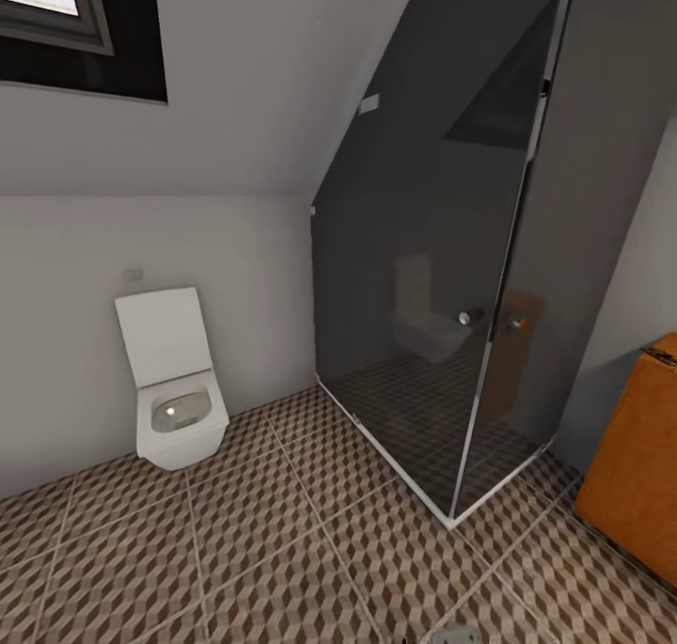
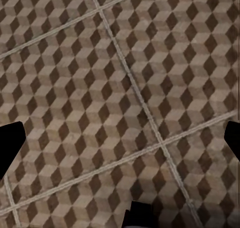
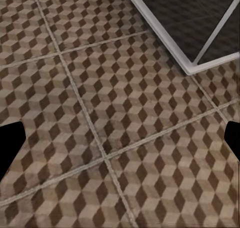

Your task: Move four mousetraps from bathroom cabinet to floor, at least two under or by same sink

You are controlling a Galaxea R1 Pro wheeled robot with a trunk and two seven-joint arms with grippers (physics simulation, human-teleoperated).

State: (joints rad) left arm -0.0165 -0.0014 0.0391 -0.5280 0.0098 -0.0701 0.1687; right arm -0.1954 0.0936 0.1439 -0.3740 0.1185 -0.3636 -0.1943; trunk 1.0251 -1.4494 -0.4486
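head: high, facing shower (image 1: pixel 442 249) corner; wrists: down, near bathroom floor (image 2: pixel 120 88); shared: tiles

We see the toilet (image 1: pixel 173 381) left on the floor (image 1: pixel 282 550), shower (image 1: pixel 451 277) right of it (cabinet (image 1: pixel 635 465) farthest right).

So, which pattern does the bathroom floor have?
The bathroom floor has a brown, beige and white cube pattern; clearest in the left wrist view.

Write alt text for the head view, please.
A bathroom with cube-patterned floor: a white toilet with raised lid at left, a dark glass shower in the middle, and an orange-brown cabinet at the right edge.
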